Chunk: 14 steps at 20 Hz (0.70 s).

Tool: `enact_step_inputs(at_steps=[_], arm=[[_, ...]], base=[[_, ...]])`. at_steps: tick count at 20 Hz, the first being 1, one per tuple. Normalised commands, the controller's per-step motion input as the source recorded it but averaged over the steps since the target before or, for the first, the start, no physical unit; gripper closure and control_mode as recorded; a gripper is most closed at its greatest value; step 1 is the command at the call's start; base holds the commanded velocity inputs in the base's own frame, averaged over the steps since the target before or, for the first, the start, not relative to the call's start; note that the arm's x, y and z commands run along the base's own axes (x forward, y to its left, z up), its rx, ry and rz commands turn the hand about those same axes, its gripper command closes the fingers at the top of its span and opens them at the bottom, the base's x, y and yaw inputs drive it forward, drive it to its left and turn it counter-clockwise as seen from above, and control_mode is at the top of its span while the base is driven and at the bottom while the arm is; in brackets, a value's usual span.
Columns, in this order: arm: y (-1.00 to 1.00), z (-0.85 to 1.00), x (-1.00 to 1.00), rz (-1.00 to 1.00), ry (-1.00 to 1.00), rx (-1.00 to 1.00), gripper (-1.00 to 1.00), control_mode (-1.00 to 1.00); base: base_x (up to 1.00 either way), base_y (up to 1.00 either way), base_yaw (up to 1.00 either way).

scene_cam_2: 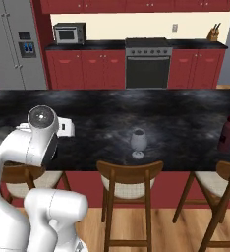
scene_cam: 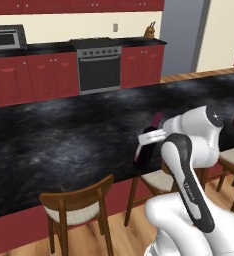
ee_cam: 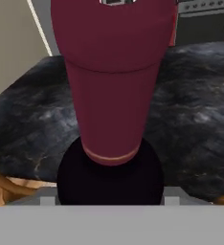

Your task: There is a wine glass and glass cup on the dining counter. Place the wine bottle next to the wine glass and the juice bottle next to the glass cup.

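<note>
Pinkish-red fills the hand view: we are looking straight down the neck of the wine bottle [ee_cam: 111, 95], with its black body swelling out below and the black marble bench [ee_cam: 200, 119] spreading behind it. In the left base view the same bottle [scene_cam: 148, 142] sits at the end of our arm, near the front edge of the bench [scene_cam: 64, 140], tucked against the claw [scene_cam: 150, 137]. The fingers show on either side of the bottle, wide apart, but we cannot tell whether the claw truly grips; the bottle being that close to the hand camera suggests we have it, but that is only our reading.

The wine glass [scene_cam_2: 138, 141] stands near the front edge in the right base view, well apart from our hand. The juice bottle [scene_cam_2: 228, 132] stands far off toward the right end. We do not make out the tumbler.

From here the risks are plain enough. A tall, slim bottle held near the neck can swing or slip if the hold is loose. Bringing it beside the glass, we could knock that light, footed thing over with the bottle's wide base. Setting it down tilted, or too close to the edge above the chairs [scene_cam_2: 129, 177], could topple it off.
</note>
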Motion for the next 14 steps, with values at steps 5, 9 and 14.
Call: enact_step_inputs(at_steps=[5, 9, 14], arm=[[-0.04, 0.09, 0.14, -0.19, 0.08, 0.0, 1.0, -1.0], [-0.04, 0.0, 0.13, -0.21, 0.03, 0.0, 1.0, -1.0], [-0.05, 0.0, 0.21, -0.23, 0.01, -0.02, 1.0, -1.0]], base=[[0.0, 0.0, 0.0], [0.0, 0.0, 0.0], [0.0, 0.0, 0.0]])
